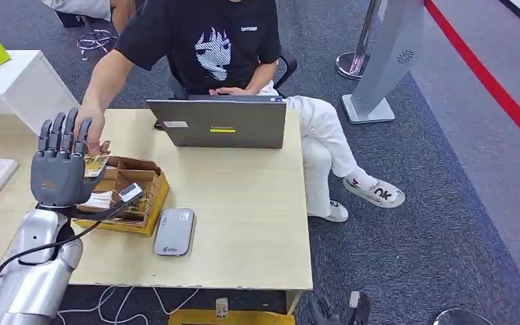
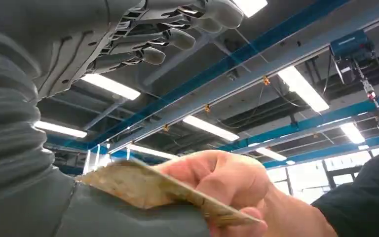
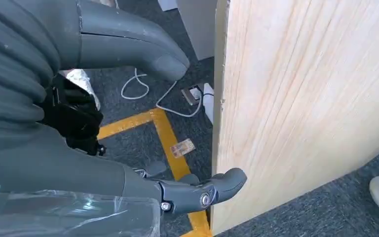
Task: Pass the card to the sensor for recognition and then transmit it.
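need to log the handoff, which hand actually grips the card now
The person's hand pinches the card; the robot's left hand is raised beside it, fingers straight.

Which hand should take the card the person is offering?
Left. The left hand is raised, fingers apart, beside the person's hand holding the card; the right hand hangs beside the table.

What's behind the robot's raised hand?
A person's hand holding a card against the left hand, over a cardboard box. The left hand covers part of the box's contents.
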Robot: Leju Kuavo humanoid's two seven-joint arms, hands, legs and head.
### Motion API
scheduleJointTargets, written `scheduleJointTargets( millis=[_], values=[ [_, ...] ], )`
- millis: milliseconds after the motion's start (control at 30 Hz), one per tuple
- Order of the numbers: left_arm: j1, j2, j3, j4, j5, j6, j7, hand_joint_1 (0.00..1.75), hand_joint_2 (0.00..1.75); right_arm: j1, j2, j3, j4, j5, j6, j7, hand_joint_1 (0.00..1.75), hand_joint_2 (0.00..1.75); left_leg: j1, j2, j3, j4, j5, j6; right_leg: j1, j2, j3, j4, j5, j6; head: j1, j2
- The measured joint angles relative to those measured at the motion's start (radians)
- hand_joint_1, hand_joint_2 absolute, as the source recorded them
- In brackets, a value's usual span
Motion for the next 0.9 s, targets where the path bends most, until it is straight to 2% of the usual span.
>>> scheduleJointTargets(
  millis=[67, 100, 133, 333, 900],
  values=[
    [0.000, -0.001, 0.000, 0.000, 0.003, 0.000, -0.002, 0.00, 1.75, 0.001, 0.000, -0.004, 0.000, 0.007, 0.000, 0.000, 0.00, 1.75, 0.000, 0.000, 0.000, 0.000, 0.000, 0.000, 0.000, 0.000, 0.000, 0.000, 0.000, 0.000, 0.000, 0.000],
    [0.000, -0.001, 0.000, 0.000, 0.004, 0.000, -0.002, 0.14, 1.75, 0.002, 0.001, -0.005, 0.000, 0.010, 0.000, 0.000, 0.00, 1.75, 0.000, 0.000, 0.000, 0.000, 0.000, 0.000, 0.000, 0.000, 0.000, 0.000, 0.000, 0.000, 0.000, 0.000],
    [0.000, -0.002, 0.000, 0.000, 0.004, 0.001, -0.002, 1.75, 1.75, 0.003, 0.002, -0.008, 0.000, 0.013, 0.000, 0.000, 0.00, 1.75, 0.000, 0.000, 0.000, 0.000, 0.000, 0.000, 0.000, 0.000, 0.000, 0.000, 0.000, 0.000, 0.000, 0.000],
    [0.004, -0.007, -0.001, -0.001, 0.001, 0.043, -0.013, 1.75, 1.75, 0.005, 0.002, -0.017, 0.000, 0.024, -0.002, -0.002, 0.00, 1.75, 0.000, 0.000, 0.000, 0.000, 0.000, 0.000, 0.000, 0.000, 0.000, 0.000, 0.000, 0.000, 0.000, 0.000],
    [0.011, -0.019, -0.001, -0.002, 0.004, 0.056, -0.029, 1.75, 1.75, 0.010, 0.002, -0.030, 0.000, 0.032, -0.006, -0.004, 0.00, 1.75, 0.000, 0.000, 0.000, 0.000, 0.000, 0.000, 0.000, 0.000, 0.000, 0.000, 0.000, 0.000, 0.000, 0.000]
  ],
)
